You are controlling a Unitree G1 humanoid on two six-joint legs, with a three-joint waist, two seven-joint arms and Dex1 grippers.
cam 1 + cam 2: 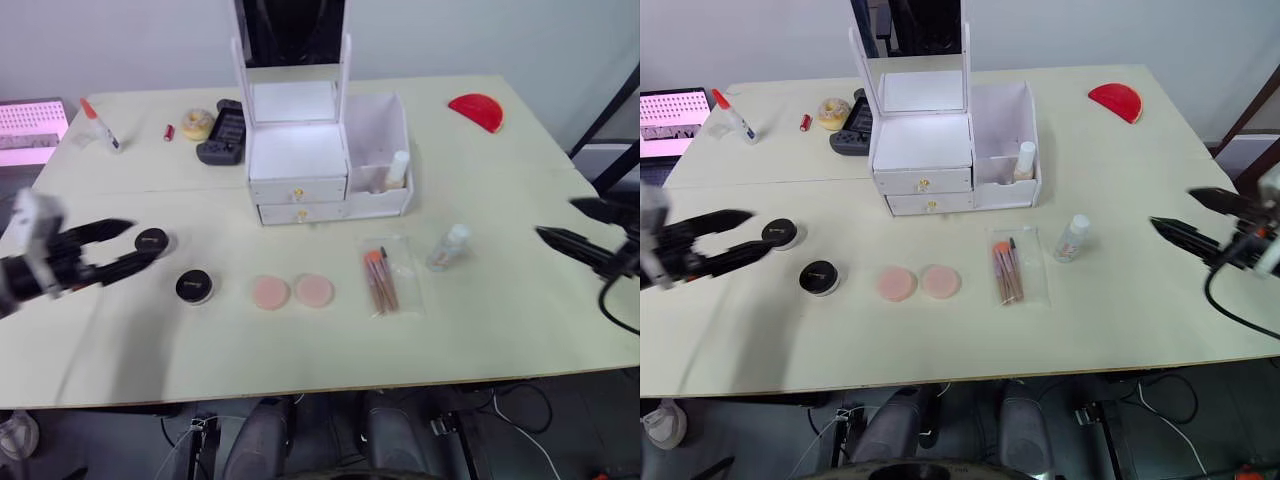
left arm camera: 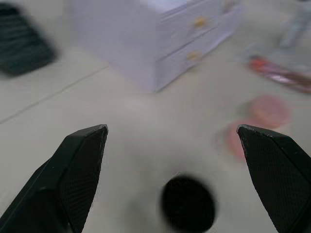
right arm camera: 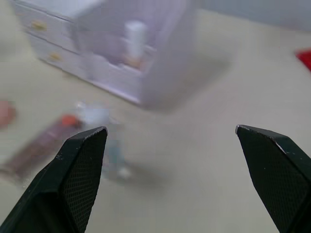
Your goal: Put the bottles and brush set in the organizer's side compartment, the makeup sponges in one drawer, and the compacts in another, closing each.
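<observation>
The white organizer (image 1: 297, 150) stands at the back centre of the table, mirror upright. Both drawers (image 1: 298, 190) are shut. Its side compartment (image 1: 375, 125) holds one upright bottle (image 1: 398, 168). A clear bottle (image 1: 450, 246) lies on the table, with the bagged brush set (image 1: 380, 281) beside it. Two pink makeup sponges (image 1: 270, 293) lie side by side in front of the organizer. One black compact (image 1: 785, 233) lies between the spread fingers of my open left gripper (image 1: 761, 233), with a gap on each side. The other compact (image 1: 195, 286) sits nearer the front. My right gripper (image 1: 555, 218) hangs open to the right of the clear bottle.
A black gadget (image 1: 222, 133), a yellowish roll (image 1: 196, 123), a small red item (image 1: 169, 131) and a glue bottle (image 1: 100, 125) lie at the back left. A red half-round object (image 1: 477, 110) sits back right. A pink-lit screen (image 1: 30, 130) stands beyond the table's left edge.
</observation>
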